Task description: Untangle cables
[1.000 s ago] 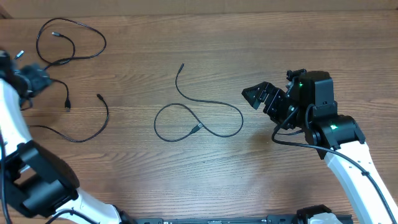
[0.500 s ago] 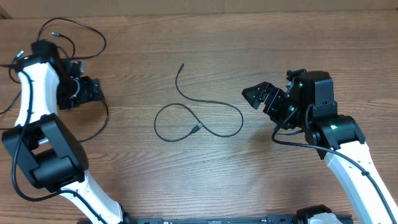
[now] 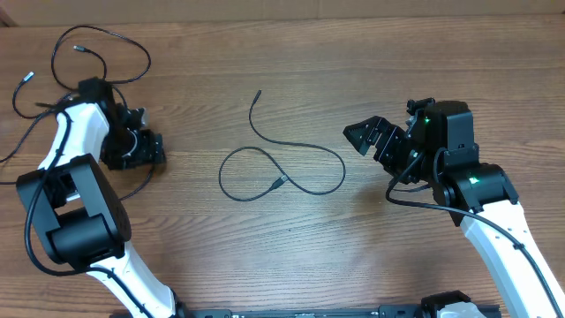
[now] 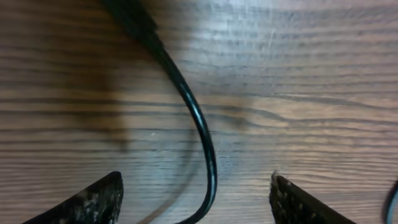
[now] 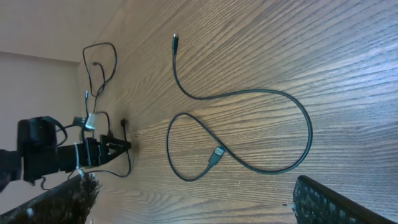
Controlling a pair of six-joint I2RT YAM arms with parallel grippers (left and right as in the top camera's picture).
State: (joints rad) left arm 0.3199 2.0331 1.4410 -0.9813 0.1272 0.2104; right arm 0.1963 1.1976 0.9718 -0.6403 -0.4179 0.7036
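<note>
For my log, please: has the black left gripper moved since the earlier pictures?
Yes; the left gripper shifted toward mid-table, nearer the unmoved looped black cable.

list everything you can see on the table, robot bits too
table: 1, brown wood, under everything
centre cable: 1, black, mid-table, one loose loop, both ends free
left cables: several, exact count unclear, black, crossing loops at the upper left
left gripper: 1, black, upper left, open, low over the wood with a finger either side of one of the left cables
right gripper: 1, black, right of the centre cable, open, empty
</note>
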